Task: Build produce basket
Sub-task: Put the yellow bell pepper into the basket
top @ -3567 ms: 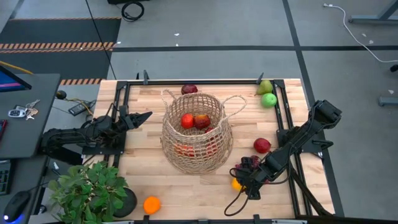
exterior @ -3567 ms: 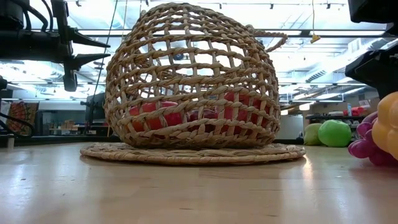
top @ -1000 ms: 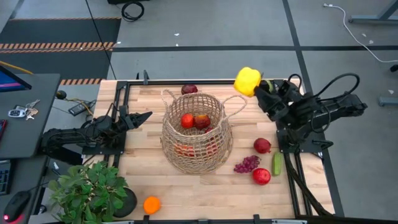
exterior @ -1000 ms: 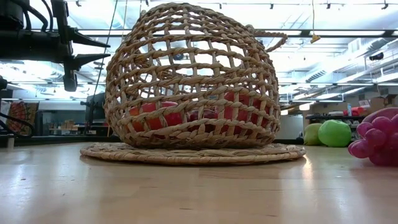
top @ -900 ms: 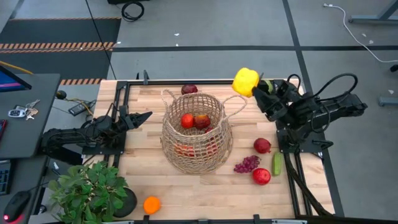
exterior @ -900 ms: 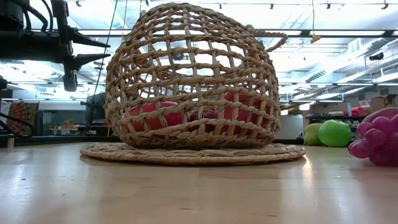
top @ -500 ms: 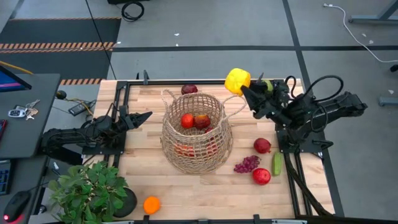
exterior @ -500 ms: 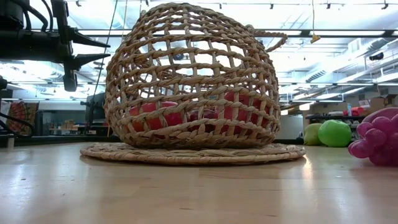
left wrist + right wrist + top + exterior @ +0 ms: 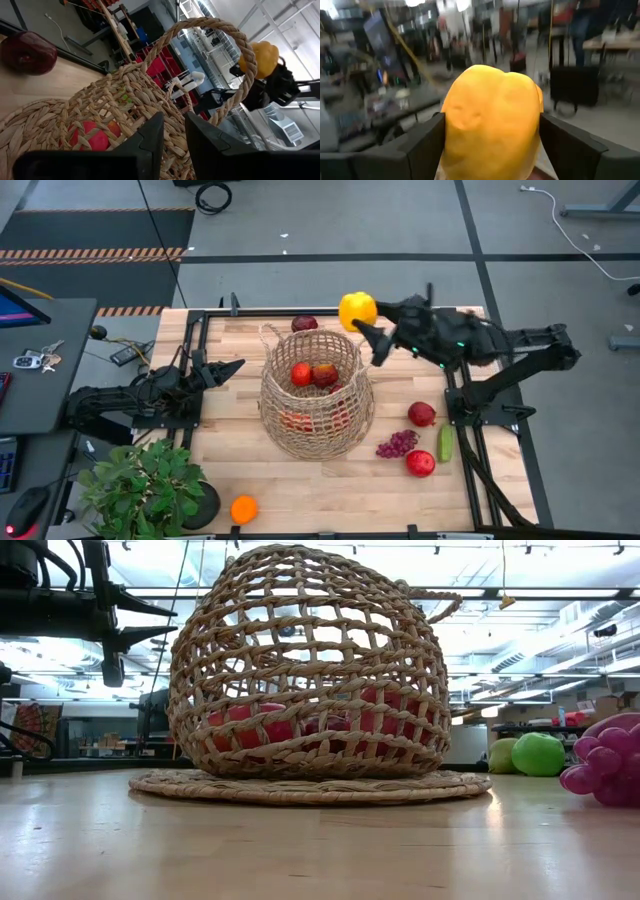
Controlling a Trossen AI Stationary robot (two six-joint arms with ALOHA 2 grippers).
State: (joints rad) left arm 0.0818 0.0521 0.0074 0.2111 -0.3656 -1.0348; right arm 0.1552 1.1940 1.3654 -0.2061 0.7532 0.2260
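Note:
The tan wicker basket [image 9: 317, 390] stands on its flat base at mid-table with red apples [image 9: 312, 374] inside; it fills the low view [image 9: 310, 670]. My right gripper [image 9: 366, 323] is in the air just beyond the basket's far right rim, shut on a yellow pepper [image 9: 357, 310]. The pepper also shows in the left wrist view [image 9: 257, 56] and the right wrist view [image 9: 490, 120]. My left gripper [image 9: 234, 366] waits partly open, just left of the basket. My right gripper pinches the yellow pepper between its two fingers [image 9: 422, 145], one on each of its flanks [image 9: 451, 125]. The fingers come about level from the table's right side. The pepper is lifted clear, high above the table by the basket's far right handle [image 9: 378, 342].
A dark red apple [image 9: 304, 324] lies behind the basket. Two red apples [image 9: 421, 414] [image 9: 420, 463], purple grapes [image 9: 397, 444] and a cucumber [image 9: 445, 444] lie at the right. An orange [image 9: 243, 509] and a potted plant [image 9: 145, 485] sit near left. A green apple [image 9: 538, 754] shows far right.
My right gripper has carried the yellow pepper from low by the grapes at the table's near right, up to the basket's far right rim, staying shut on it. The basket and the other produce have kept still.

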